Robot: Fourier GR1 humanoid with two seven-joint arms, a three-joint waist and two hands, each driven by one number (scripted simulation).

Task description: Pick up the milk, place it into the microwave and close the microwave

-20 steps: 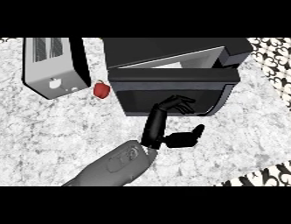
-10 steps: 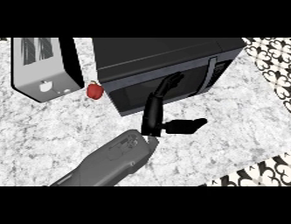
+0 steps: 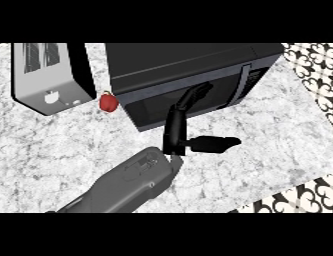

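Since a second ago the microwave (image 3: 191,62) door (image 3: 150,107) has swung from partly open, some of the cavity showing, to flat against the front. Half a second ago it was nearly there, and now it looks flush or very close to it, though the latch can't be confirmed from this angle. The left hand (image 3: 175,131) has followed the door in. Its fingers (image 3: 192,96) are straight and laid up against the dark door panel, the thumb sticks out to the right over the counter (image 3: 51,150), and it grasps nothing: a flat-handed push, not a grip. The forearm comes in from the lower left of the view. The right hand is not visible. The milk is not visible anywhere on the counter or in the hand. Judging from the shut door and the task, it is probably inside the microwave, but that can't be checked here. The toaster (image 3: 47,75) sits left of the microwave with a small red object (image 3: 108,102) between the two, near both and not involved. As for the task, pick and place appear done and closing is at its very end. Probably all that's left is a last bit of push to seat the door, then pulling the hand back. One risk is the door rebounding if the hand comes off before it seats. The fingers rest near the middle of the panel, left of the control strip (image 3: 252,79).
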